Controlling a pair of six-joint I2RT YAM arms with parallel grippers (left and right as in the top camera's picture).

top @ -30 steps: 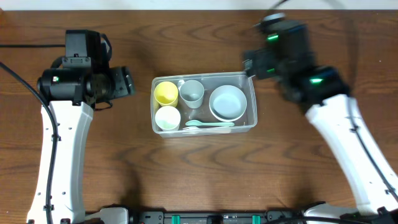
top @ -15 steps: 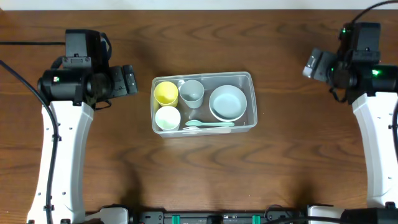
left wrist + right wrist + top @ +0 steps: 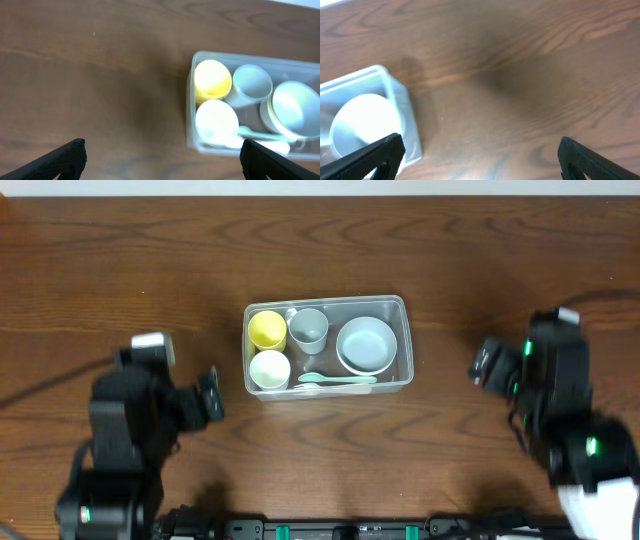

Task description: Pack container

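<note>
Wide open and empty at both left gripper (image 3: 208, 397) and right gripper (image 3: 486, 363); well apart from the filled clear container (image 3: 404, 305) between.

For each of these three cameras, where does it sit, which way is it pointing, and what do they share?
Overhead: fixed above the table, looking straight down; container central, both arms low in frame, left pincer and right pincer open.
Left wrist: on the left arm, looking down at the container's yellow cup end; own dark fingertips at bottom corners.
Right wrist: on the right arm, looking down at the container's pale bowl end; own fingertips likewise.
Shared: both wrist views show the container, from opposite ends.
</note>
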